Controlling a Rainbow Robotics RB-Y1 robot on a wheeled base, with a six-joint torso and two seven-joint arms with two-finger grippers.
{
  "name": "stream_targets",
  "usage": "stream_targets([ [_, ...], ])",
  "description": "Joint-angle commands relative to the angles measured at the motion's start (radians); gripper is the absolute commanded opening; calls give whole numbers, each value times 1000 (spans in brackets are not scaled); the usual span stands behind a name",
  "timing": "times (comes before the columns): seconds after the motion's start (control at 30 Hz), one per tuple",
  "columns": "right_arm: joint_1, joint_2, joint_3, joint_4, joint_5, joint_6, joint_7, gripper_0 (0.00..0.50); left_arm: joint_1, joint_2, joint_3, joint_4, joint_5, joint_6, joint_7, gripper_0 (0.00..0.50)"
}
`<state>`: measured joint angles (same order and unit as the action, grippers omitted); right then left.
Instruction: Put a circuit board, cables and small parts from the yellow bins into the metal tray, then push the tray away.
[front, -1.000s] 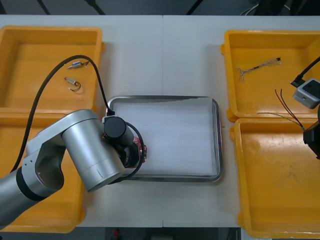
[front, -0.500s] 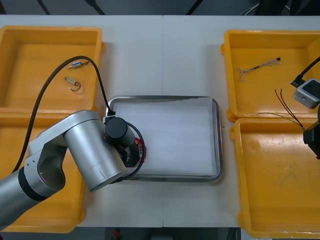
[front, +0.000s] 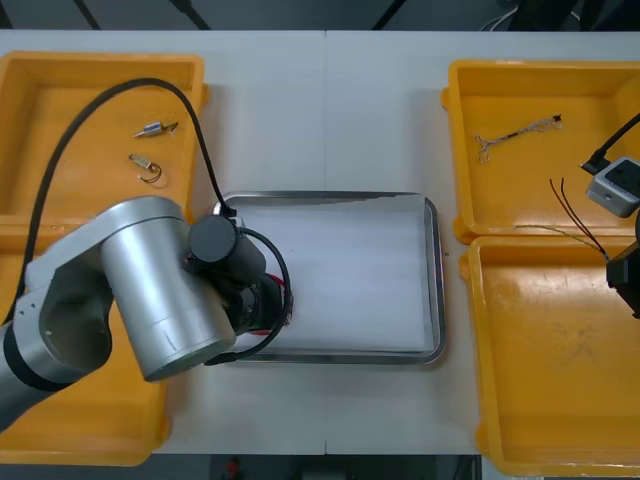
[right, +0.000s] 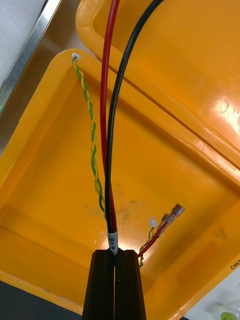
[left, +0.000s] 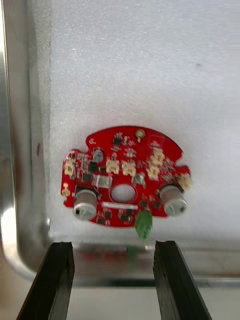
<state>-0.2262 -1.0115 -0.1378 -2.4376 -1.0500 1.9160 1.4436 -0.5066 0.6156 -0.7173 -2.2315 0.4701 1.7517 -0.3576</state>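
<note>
A round red circuit board (left: 125, 177) lies flat on the white inside of the metal tray (front: 432, 280), close to its left near corner. My left gripper (left: 114, 280) hovers just in front of the board, open, with its fingers (left: 50, 280) apart and nothing between them. In the front view the left arm covers that corner and only a red edge of the board (front: 284, 300) peeks out. My right gripper (right: 115, 256) hangs above the near right yellow bin (right: 45, 210), shut on a red and black cable (right: 108, 150) that rises from its fingertips.
A twisted green and yellow cable (right: 92, 130) hangs beside the held one. The far left bin (front: 60, 100) holds small metal parts (front: 147, 166). A thin cable (front: 515, 133) lies in the far right bin (front: 470, 150). White table lies beyond the tray.
My left gripper has opened and let go of the circuit board, which now rests in the tray. The left arm has risen and drawn back a little. The right arm has not moved.
</note>
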Motion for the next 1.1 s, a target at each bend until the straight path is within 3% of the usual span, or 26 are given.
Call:
stream_targets([
  [0.03,-22,-39,7,-26,7,4,-9,0,-75,107,116,-132,140,63,69,500],
  [0.17,-22,-39,7,-26,7,4,-9,0,-119,210,214,-155,321,88,39,500],
  [0.37,-9,-38,46,-18,10,4,-9,0,-147,337,348,-128,498,81,-12,500],
  [0.6,-102,-50,152,-29,18,4,4,0,-176,457,495,6,676,80,-66,500],
  [0.83,-252,-50,340,-40,18,4,15,0,-185,538,585,179,763,63,-93,500],
  [1.1,-463,-21,595,-34,18,-8,24,0,-268,561,590,417,772,49,-90,500],
])
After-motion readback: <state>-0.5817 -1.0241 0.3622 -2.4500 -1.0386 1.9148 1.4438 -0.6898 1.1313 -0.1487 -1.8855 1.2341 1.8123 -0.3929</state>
